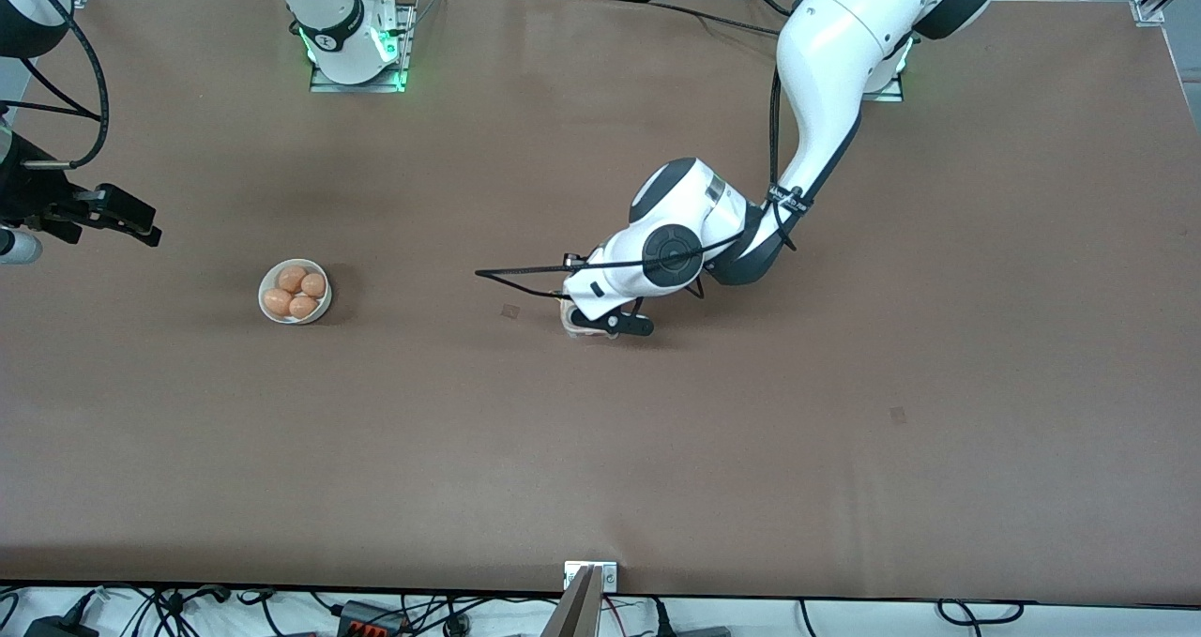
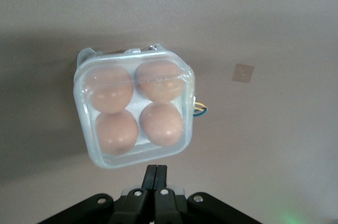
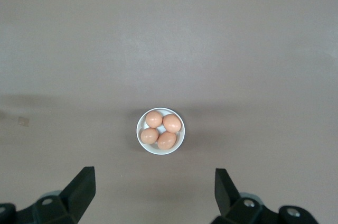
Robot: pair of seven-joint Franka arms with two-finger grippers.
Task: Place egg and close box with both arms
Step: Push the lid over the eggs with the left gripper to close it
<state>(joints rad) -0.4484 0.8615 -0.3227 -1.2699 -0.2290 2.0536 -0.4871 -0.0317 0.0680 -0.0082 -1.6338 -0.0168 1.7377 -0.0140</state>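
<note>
The clear box [image 2: 135,109] sits mid-table with several orange-brown eggs [image 2: 161,123] in its cells, and its lid lies down over them. In the front view only a corner of the box [image 1: 574,324] shows under the left hand. My left gripper [image 2: 156,175] is shut and empty, low over the table just beside the box's edge; it also shows in the front view [image 1: 605,325]. My right gripper [image 3: 154,177] is open and empty. It hangs high over the right arm's end of the table [image 1: 131,220].
A round white bowl [image 1: 265,297] with several more eggs [image 1: 302,306] stands toward the right arm's end of the table; it also shows in the right wrist view [image 3: 160,150]. A small square mark [image 1: 509,311] lies on the brown table beside the box.
</note>
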